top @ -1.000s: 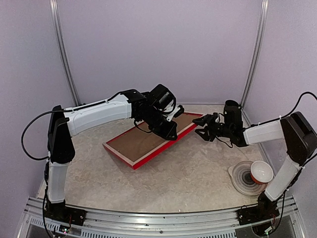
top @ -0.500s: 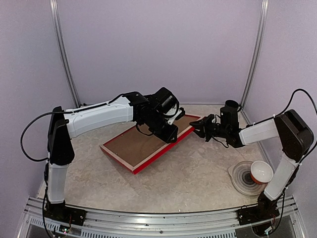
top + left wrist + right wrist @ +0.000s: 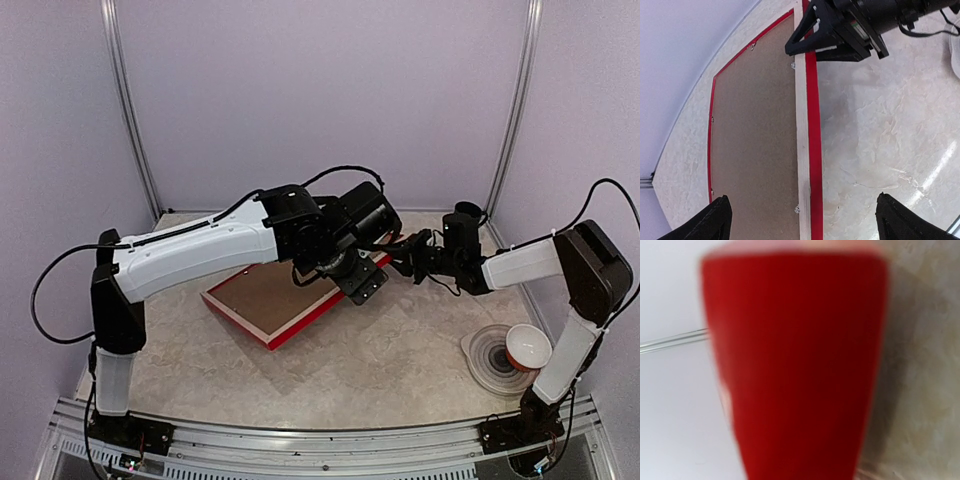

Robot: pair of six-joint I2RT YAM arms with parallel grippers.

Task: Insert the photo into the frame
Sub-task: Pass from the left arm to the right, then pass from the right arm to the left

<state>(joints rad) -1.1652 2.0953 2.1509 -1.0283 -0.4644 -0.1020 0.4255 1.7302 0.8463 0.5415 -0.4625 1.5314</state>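
Note:
The frame (image 3: 300,325) is held face down above the table, red edges outward, pale wood rail (image 3: 800,125) up, with a brown backing board (image 3: 262,295) in it. The photo is hidden from every view. My left gripper (image 3: 364,284) hangs open above the frame's near-right rail, and its fingertips (image 3: 720,210) straddle the rail without touching it. My right gripper (image 3: 402,252) is shut on the frame's far-right corner, and in the left wrist view its jaws clamp the rail end (image 3: 805,47). A red blur of the frame (image 3: 795,365) fills the right wrist view.
A stack of grey-ringed plates (image 3: 492,362) with a red-and-white cup (image 3: 527,347) on it stands at the right front. Pale walls and two upright metal posts (image 3: 515,110) close in the back. The marble-patterned tabletop (image 3: 880,140) lies right of the frame.
My left gripper has opened wide, lifted off the frame and turned. The right gripper closed onto the frame's corner. The frame slid a little to the left.

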